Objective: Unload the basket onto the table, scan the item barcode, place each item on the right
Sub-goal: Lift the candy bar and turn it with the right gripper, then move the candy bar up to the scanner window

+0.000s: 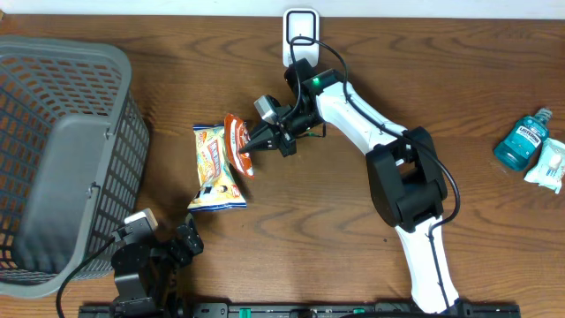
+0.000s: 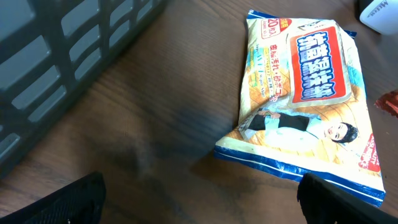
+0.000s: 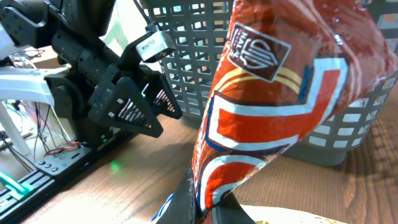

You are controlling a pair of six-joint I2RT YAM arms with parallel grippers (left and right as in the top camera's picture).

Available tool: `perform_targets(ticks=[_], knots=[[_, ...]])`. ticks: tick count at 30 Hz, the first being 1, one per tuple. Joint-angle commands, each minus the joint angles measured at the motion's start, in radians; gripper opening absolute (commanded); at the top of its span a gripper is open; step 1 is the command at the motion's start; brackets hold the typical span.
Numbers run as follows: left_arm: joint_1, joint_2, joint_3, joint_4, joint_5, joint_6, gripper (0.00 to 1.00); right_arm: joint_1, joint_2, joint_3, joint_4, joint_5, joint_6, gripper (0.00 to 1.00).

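A red and orange snack bag (image 1: 237,140) hangs well above the table centre-left, pinched at its edge by my right gripper (image 1: 251,147). In the right wrist view the bag (image 3: 280,93) fills the frame above the shut gripper (image 3: 208,208); no barcode shows on this face. My left gripper (image 1: 188,237) rests low at the front left, open and holding nothing. Its wrist view shows the gripper (image 2: 199,208) over bare wood, with both fingertips (image 2: 74,199) at the bottom corners.
A yellow and blue wipes pack (image 1: 214,170) lies flat beside the bag, also in the left wrist view (image 2: 305,93). A grey basket (image 1: 62,150) fills the left side. A white device (image 1: 300,34) stands at the back. A mouthwash bottle (image 1: 523,141) and white packet (image 1: 547,164) lie far right.
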Motion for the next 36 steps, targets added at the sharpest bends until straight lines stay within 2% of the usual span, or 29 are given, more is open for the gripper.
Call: perform_targets(ticks=[1, 7, 11, 12, 13, 16, 19, 20, 25, 27, 36], knots=[[0.002, -0.006, 0.009, -0.003, -0.005, 0.009, 0.98, -0.002, -0.031, 0.009, 0.003, -0.036, 0.026, 0.01], [0.002, -0.006, 0.008, -0.003, -0.005, 0.009, 0.98, -0.019, -0.035, 0.009, -0.002, -0.036, 0.168, 0.01], [0.002, -0.006, 0.009, -0.003, -0.005, 0.009, 0.98, -0.06, -0.042, 0.009, -0.005, -0.035, 0.421, 0.01], [0.002, -0.006, 0.008, -0.003, -0.005, 0.009, 0.98, -0.081, -0.042, 0.008, -0.005, -0.023, 0.571, 0.01], [0.002, -0.006, 0.008, -0.003, -0.005, 0.009, 0.98, -0.091, -0.042, 0.008, -0.005, 0.0, 0.657, 0.01], [0.002, -0.006, 0.008, -0.003, -0.005, 0.009, 0.98, -0.117, -0.042, 0.008, -0.006, 0.177, 0.958, 0.02], [0.002, -0.006, 0.009, -0.003, -0.005, 0.009, 0.98, -0.124, -0.042, 0.008, -0.011, 0.471, 1.186, 0.01], [0.002, -0.006, 0.008, -0.003, -0.005, 0.009, 0.98, -0.124, -0.042, 0.008, -0.019, 0.626, 1.257, 0.01], [0.002, -0.006, 0.008, -0.003, -0.005, 0.009, 0.98, -0.114, -0.042, 0.008, -0.004, 1.045, 1.434, 0.01], [0.002, -0.006, 0.009, -0.003, -0.005, 0.009, 0.98, -0.106, -0.042, 0.008, 0.055, 1.249, 1.536, 0.01], [0.002, -0.006, 0.009, -0.003, -0.005, 0.009, 0.98, -0.105, -0.042, 0.015, 0.231, 1.367, 1.575, 0.01]])
